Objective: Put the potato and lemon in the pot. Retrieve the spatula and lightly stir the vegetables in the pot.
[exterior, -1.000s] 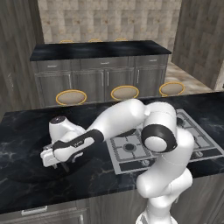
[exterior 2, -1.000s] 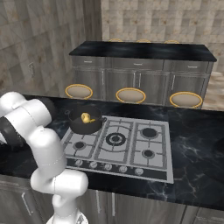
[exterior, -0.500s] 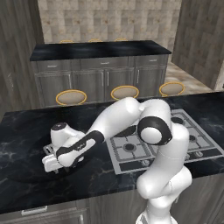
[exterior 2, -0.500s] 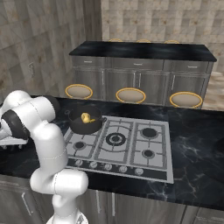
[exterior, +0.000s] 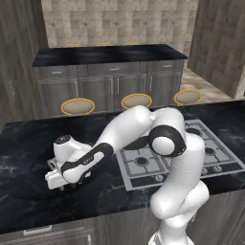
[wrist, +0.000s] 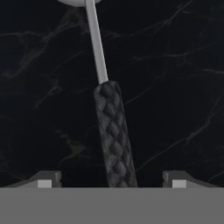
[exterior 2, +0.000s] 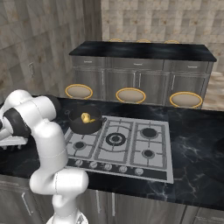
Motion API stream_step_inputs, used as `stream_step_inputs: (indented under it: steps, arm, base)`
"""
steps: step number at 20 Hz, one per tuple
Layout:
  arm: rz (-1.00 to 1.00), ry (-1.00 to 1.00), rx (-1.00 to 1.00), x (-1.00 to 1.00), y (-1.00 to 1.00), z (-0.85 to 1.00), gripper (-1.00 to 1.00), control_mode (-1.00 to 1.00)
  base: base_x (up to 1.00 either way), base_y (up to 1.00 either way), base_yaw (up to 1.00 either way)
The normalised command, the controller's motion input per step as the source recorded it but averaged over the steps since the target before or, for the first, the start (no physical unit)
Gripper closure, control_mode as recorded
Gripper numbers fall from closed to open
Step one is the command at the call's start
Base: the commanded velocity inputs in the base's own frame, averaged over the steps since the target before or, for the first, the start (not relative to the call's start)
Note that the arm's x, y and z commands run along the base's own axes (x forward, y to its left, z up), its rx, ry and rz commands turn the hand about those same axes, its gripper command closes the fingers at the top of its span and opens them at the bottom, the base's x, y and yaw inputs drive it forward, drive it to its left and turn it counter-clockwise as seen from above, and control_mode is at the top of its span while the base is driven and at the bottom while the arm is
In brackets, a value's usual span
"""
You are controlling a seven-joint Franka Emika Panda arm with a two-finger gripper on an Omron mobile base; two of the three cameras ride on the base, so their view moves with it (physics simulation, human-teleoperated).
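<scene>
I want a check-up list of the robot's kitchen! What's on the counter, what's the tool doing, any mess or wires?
Surface: black marbled counter with a grey stove set in it.
Job's things: pot on the stove's back left burner, yellow vegetables inside; spatula lying flat on the counter, textured black handle toward the hand camera, pale shaft beyond.
Clutter: nothing seen.
Grippers: tool low over the counter, open, fingertips either side of the spatula handle, not touching it.
Cables: nothing seen.
Surroundings: grey cabinets, three round stools, tiled wall.

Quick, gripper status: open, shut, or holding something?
Gripper: open, fingers wide apart, straddling the spatula handle on the counter; nothing gripped.
</scene>
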Motion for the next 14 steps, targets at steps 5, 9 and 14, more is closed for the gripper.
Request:
stream_step_inputs:
  steps: [5,9,14]
  arm:
    - [0.0,0.0,0.0,-0.01,0.01,0.0,1.0,-1.0]
    - [0.0,0.0,0.0,0.0,-0.12,0.0,1.0,-1.0]
    - [0.0,0.0,0.01,-0.1,-0.43,0.36,1.0,-1.0]
  base:
    - [0.0,0.0,0.0]
    - [0.0,0.0,0.0]
    - [0.0,0.0,0.0]
